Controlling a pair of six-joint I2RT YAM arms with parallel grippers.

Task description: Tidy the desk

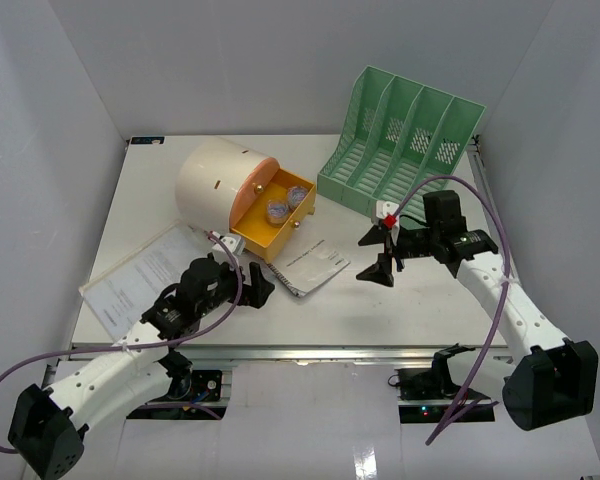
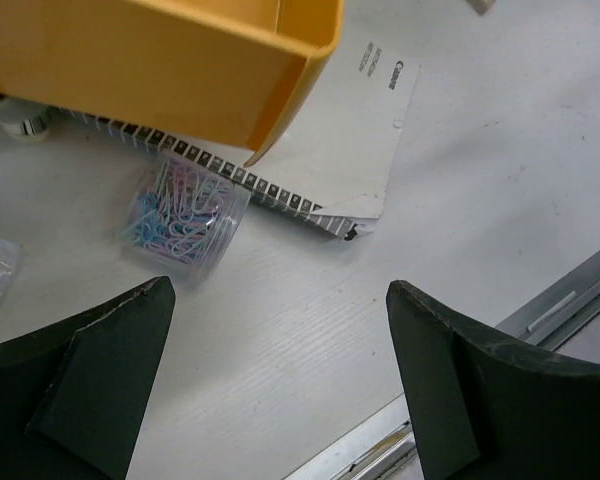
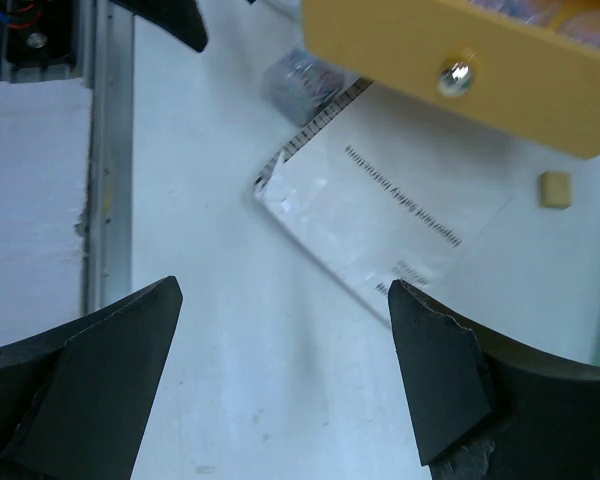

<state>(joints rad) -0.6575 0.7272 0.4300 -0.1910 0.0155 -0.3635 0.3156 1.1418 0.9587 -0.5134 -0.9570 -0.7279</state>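
Across the middle of the overhead view lies the white table [image 1: 360,315]. At 11 o'clock stands a cream drawer box [image 1: 212,178], its yellow drawer [image 1: 270,222] open; at 1 o'clock, a green file rack [image 1: 400,140]. Over a tub of paper clips [image 2: 185,215] the left end effector [image 2: 280,290] hangs spread; the right end effector [image 3: 285,290], spread and empty, hangs over bare table to the right of a spiral notebook [image 3: 380,215].

Plain white walls [image 1: 280,60] stand around the white worktop [image 1: 410,300]: one far past the fingers [image 1: 380,272] and one out to each side of them. The walls are smooth and bare. A shiny metal rail [image 1: 310,352] runs along the worktop's edge on the near side of the fingers. Below the rail, a white glossy surface [image 1: 280,440] catches soft light.
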